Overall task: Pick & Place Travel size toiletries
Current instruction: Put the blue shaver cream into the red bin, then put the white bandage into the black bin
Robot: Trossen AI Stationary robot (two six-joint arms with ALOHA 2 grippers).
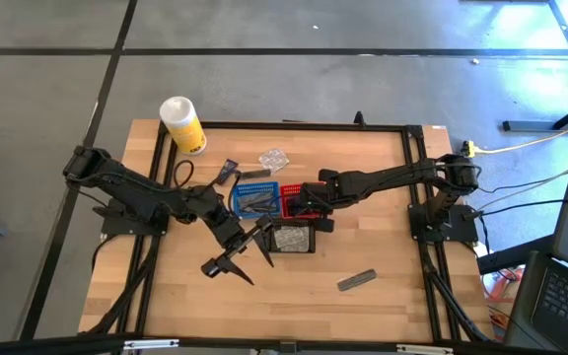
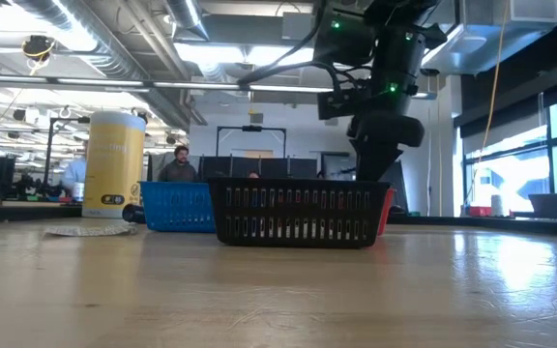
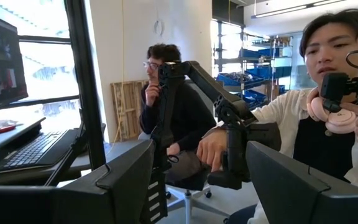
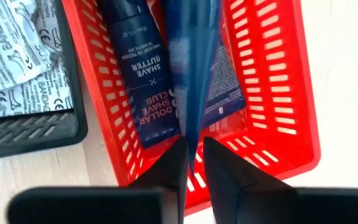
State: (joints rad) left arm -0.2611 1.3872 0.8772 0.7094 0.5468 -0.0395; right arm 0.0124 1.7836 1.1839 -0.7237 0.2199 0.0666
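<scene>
While my right gripper hovered over the red basket, its barely parted jaws pinched a navy tube.

Robotics lab or workshop, exposed ceiling ducts, seated people at monitors, shelving with blue bins

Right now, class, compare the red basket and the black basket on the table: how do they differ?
The red basket holds dark navy sachets; the black basket holds pale printed packets. The right gripper is directly above the red basket, with one navy sachet between its fingers; no gripper is over the black basket. Both are small slotted baskets standing side by side.
</scene>
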